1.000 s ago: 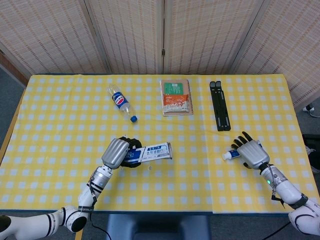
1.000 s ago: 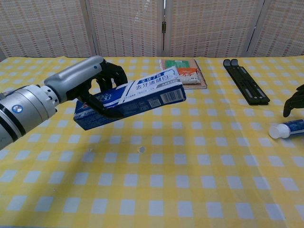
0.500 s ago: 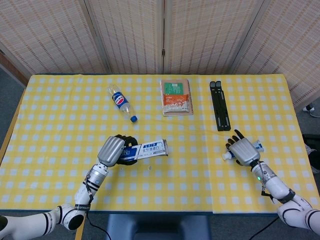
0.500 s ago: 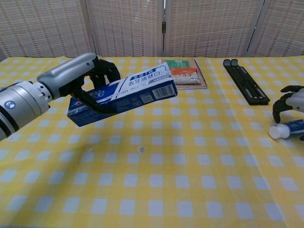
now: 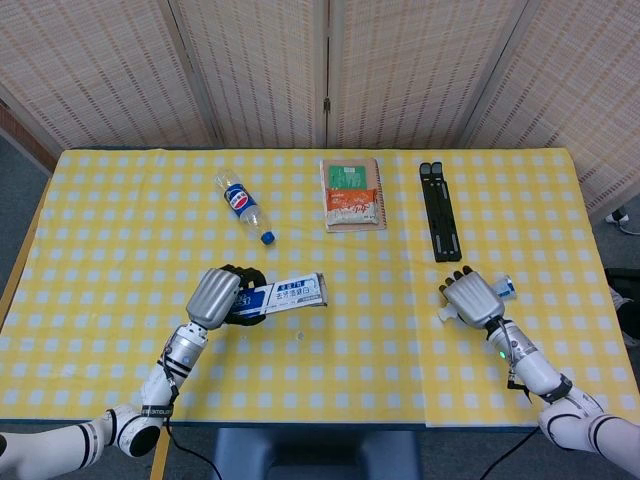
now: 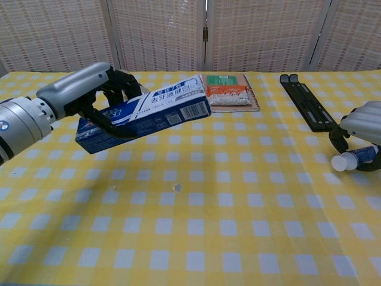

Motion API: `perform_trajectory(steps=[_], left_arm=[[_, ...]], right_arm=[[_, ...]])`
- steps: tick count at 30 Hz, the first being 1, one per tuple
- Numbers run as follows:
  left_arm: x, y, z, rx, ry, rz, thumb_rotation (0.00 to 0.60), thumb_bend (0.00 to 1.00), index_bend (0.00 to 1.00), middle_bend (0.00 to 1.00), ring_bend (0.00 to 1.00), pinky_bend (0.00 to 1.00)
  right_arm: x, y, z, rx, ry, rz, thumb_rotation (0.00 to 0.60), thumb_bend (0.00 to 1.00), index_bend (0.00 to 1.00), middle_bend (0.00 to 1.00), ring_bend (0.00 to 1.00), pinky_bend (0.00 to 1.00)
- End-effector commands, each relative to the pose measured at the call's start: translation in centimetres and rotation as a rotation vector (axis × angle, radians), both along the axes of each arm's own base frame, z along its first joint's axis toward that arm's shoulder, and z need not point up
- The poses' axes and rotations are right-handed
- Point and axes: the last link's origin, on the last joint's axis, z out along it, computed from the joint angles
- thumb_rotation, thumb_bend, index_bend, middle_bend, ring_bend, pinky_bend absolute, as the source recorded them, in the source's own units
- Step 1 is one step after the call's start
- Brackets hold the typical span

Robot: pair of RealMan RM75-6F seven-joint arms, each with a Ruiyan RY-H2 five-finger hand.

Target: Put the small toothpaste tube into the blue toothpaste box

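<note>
Chest view shows toothpaste tube (image 6: pixel 355 158) cap (head shows it too)

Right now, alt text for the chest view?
The left hand holds the blue toothpaste box above the checked table. At the right edge, the right hand covers the small toothpaste tube, fingers curled around it.

Yellow checked table (image 5: pixel 120 220), lying bottle (image 5: pixel 244 206), snack packet (image 5: pixel 352 194), black folded stand (image 5: pixel 440 210), small toothpaste tube (image 6: pixel 355 159).
</note>
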Motion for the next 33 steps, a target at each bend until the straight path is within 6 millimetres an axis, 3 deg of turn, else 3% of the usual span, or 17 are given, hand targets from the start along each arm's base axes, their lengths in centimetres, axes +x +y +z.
perform_trajectory(steps=[1,16,26,33], left_arm=[[0.0,0.0,0.2,0.003,-0.01,0.003,0.6,0.19,0.51,0.7,0.54,0.48],[-0.3,0.0,0.7,-0.009,-0.052,0.029,0.6,0.2,0.51,0.7,0.54,0.48],[-1.0,0.1,0.9,-0.023,-0.084,0.055,0.6,0.2,0.51,0.7,0.54,0.48],[-1.6,-0.1,0.6,-0.023,-0.127,0.072,0.6,0.2,0.52,0.7,0.54,0.48]], right_arm=[[0.9,0.2,1.0,-0.022,-0.032,0.032,0.6,0.26,0.8,0.6,0.48,0.47],[3.5,2.1,7.4,-0.089,-0.307,0.052,0.6,0.26,0.81,0.63,0.56,0.6],[7.6,3.1,10.8,-0.006,-0.663,-0.034,0.6,0.26,0.82,0.63,0.56,0.65],[11.9,4.1,13.5,0.096,-1.024,-0.086,0.6,0.27,0.82,0.64,0.56,0.65]])
